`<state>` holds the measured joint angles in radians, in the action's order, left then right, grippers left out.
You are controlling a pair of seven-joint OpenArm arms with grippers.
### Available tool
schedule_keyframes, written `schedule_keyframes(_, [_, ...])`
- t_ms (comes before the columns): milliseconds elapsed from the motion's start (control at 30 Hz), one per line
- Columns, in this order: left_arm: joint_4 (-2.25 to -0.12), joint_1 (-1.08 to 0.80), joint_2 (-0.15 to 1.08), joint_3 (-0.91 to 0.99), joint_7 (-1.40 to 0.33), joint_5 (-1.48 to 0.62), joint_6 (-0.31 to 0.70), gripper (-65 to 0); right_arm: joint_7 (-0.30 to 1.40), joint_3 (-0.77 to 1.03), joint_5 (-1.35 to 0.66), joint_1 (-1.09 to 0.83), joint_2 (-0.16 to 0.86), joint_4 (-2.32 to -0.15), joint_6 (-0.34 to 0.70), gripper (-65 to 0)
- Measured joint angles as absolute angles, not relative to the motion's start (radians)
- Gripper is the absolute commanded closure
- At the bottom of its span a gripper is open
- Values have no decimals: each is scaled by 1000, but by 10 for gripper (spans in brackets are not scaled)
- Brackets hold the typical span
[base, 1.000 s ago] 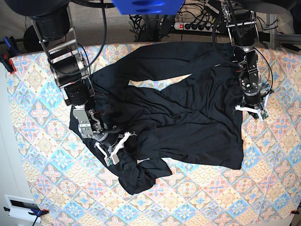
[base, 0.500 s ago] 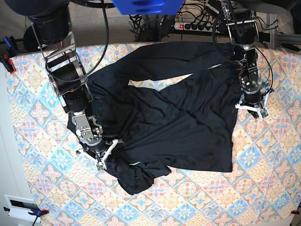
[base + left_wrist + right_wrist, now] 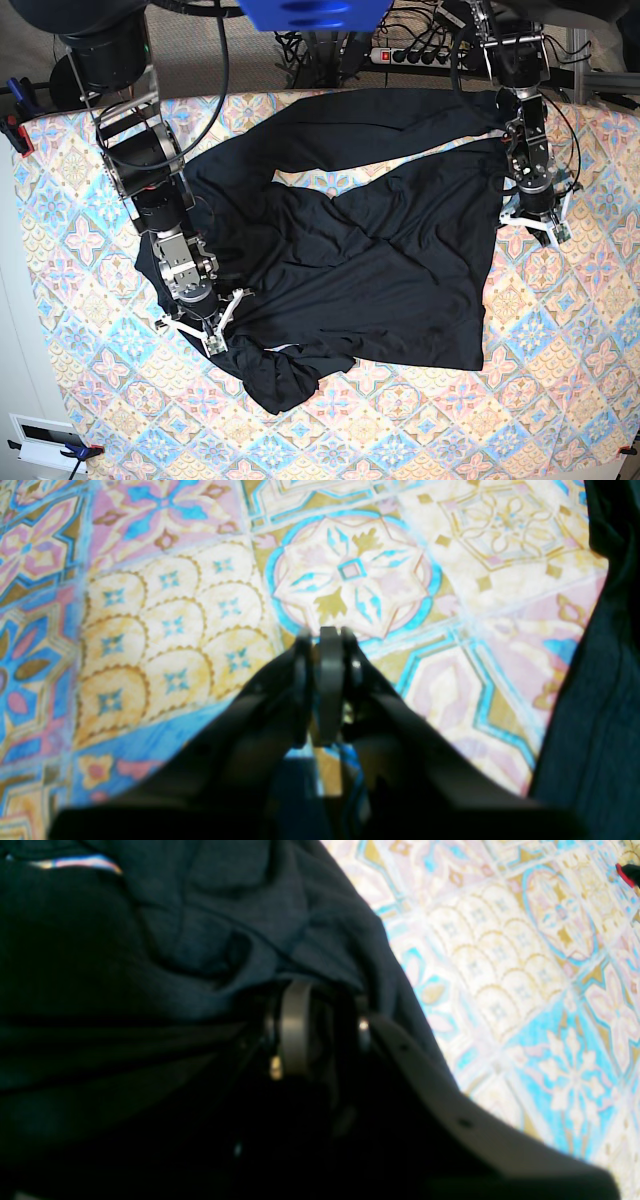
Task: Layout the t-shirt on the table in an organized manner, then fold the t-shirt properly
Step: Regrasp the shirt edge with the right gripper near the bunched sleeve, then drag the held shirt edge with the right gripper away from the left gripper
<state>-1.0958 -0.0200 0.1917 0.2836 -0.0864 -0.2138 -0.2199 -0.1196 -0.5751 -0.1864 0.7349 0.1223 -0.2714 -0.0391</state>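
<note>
Table (image 3: 90, 400) under crumpled t-shirt (image 3: 380, 270); left jaws closed empty; right jaws parted, grip unclear.

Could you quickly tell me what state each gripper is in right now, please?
Left gripper: shut, holding nothing, over the bare table.
Right gripper: jaws partly apart at the t-shirt; whether it grips cannot be told.

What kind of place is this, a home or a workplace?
Probably a robotics lab or test bench, not a home. Two black robot arms work over a table under a pastel tile-patterned cloth, spreading a plain black t-shirt. A white power strip and loose cables lie at the table's edge.
</note>
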Motion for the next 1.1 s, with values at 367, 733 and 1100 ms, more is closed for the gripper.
schedule_keyframes(367, [-1367, -134, 169, 289, -315, -425, -234, -215, -5, -385, -184, 734, 120, -574, -39, -128])
schedule_keyframes(733, [-1514, -228, 184, 287, -407, -522, -224, -252, 182, -265, -191, 591, 187, -869, -27, -286])
schedule_keyframes(1100, [-1531, -277, 210, 282, -398, -532, -207, -267, 557, 323, -366, 439, 235, -1016, -37, -286])
